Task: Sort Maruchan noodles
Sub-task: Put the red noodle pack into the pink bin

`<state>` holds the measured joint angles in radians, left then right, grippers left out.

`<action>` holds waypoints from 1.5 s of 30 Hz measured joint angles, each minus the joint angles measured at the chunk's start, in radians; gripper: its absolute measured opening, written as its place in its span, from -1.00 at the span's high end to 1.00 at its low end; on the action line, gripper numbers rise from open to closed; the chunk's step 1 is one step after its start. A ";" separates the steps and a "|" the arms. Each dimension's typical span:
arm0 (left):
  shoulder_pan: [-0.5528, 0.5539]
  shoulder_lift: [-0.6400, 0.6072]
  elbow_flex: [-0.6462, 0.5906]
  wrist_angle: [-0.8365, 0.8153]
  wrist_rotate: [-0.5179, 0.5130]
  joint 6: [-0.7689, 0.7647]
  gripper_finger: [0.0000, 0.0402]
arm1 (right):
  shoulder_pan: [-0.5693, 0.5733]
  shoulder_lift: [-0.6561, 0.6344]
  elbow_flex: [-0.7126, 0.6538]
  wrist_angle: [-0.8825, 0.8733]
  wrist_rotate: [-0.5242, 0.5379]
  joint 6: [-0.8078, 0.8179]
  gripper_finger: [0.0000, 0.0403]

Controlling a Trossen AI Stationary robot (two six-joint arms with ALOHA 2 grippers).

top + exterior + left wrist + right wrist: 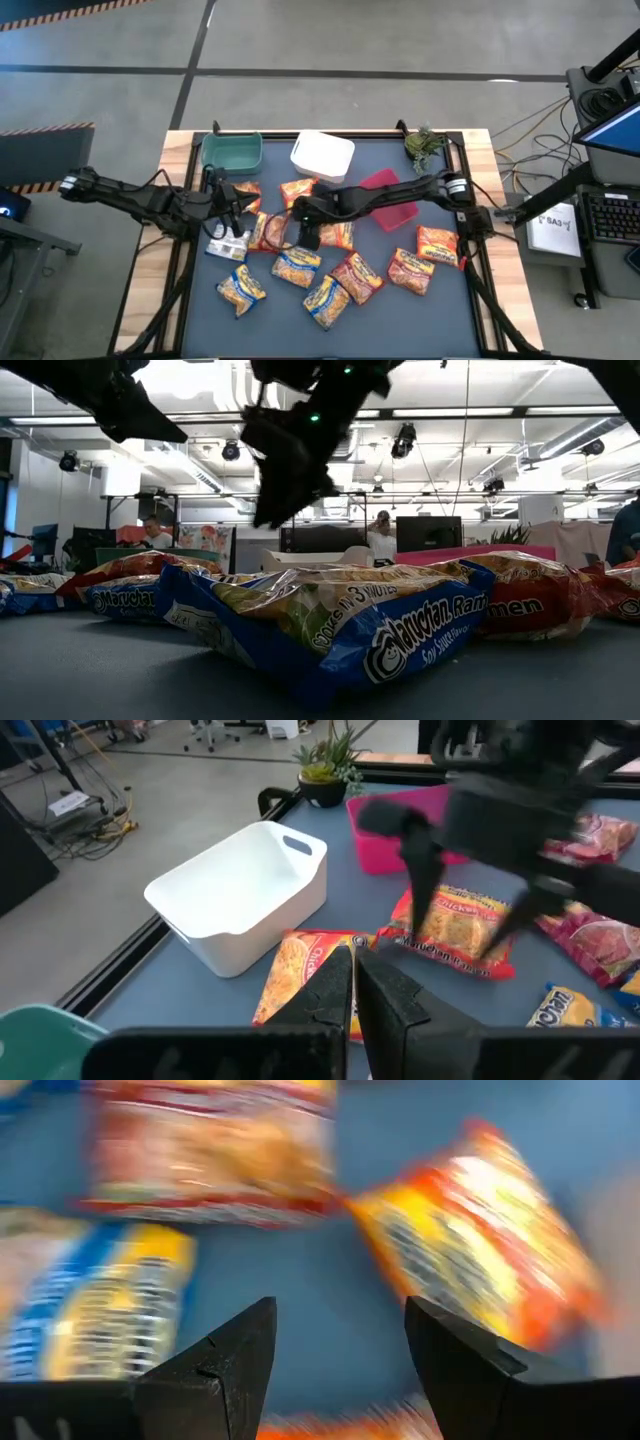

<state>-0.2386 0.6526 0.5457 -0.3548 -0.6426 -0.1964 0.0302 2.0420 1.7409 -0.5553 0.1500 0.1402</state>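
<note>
**Op:** Over mid-table I'm hovering the right gripper [306, 232], jaws spread and empty; Maruchan noodles [298, 267] are lying crowded beneath.

**Spotter:** Risk?

**Op:** I'm fearing it's catching two overlapping packets; the left gripper [355, 982], pressed together, is waiting close by the green bin, risking collision.

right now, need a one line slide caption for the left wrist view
Shut left gripper over an orange packet beside the white bin, with the open right gripper above another packet.
</note>
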 joint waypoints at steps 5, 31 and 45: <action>0.000 -0.009 0.000 -0.001 0.005 -0.005 1.00 | -0.021 0.060 0.000 0.196 -0.077 -0.136 -0.04; 0.000 0.004 0.000 0.003 0.008 -0.007 1.00 | -0.114 0.202 -0.001 0.442 -0.290 -0.122 0.03; 0.000 0.004 0.000 0.003 0.007 -0.007 1.00 | -0.114 0.196 -0.001 0.438 -0.315 -0.113 0.92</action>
<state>-0.2390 0.6567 0.5457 -0.3519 -0.6358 -0.2035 -0.0840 2.2376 1.7399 -0.1174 -0.1650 0.0270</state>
